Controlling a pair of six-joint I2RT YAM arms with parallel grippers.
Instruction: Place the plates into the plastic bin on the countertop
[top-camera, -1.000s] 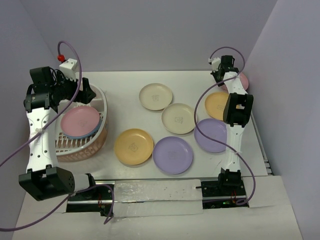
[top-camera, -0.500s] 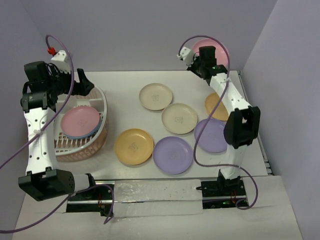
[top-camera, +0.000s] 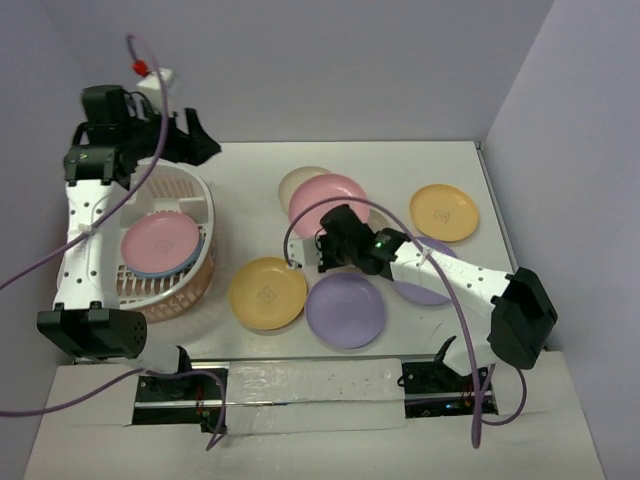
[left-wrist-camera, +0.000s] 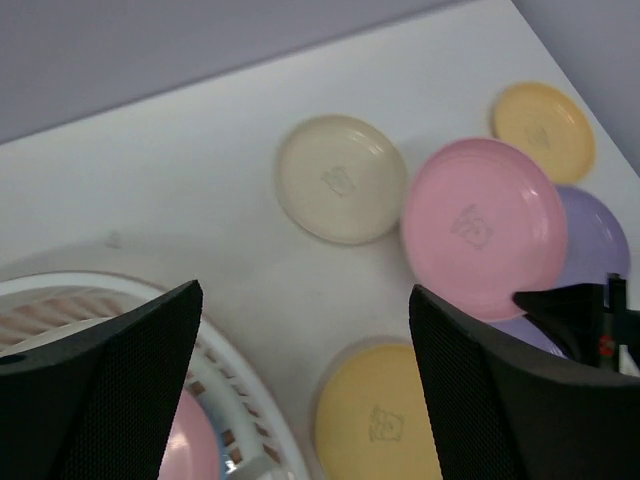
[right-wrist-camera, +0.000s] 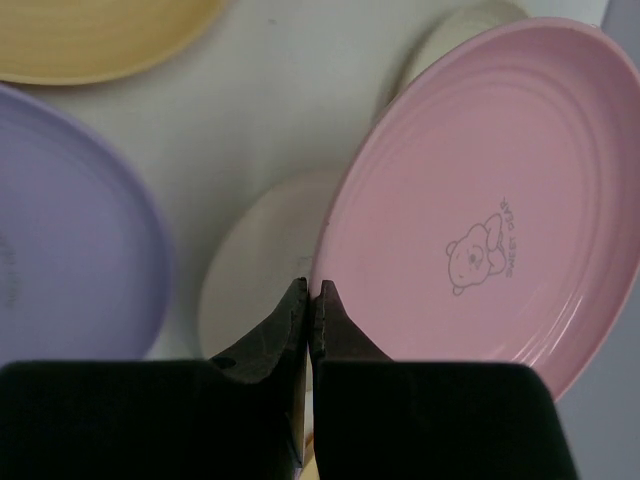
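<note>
above the countertop (top-camera: 250, 170), right hand (right-wrist-camera: 308, 292) clamped on pink plate (right-wrist-camera: 480, 200) rim, left hand (left-wrist-camera: 305, 295) apart beside bin (top-camera: 207, 205) rim

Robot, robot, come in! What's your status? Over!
Right end effector shut on pink plate, held up mid-table. Left end effector open, raised by far edge of bin. Stacked plates inside bin.

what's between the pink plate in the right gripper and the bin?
Top view: only a cream plate, showing at the pink plate's bin-side edge, then bare countertop up to the bin.
</note>
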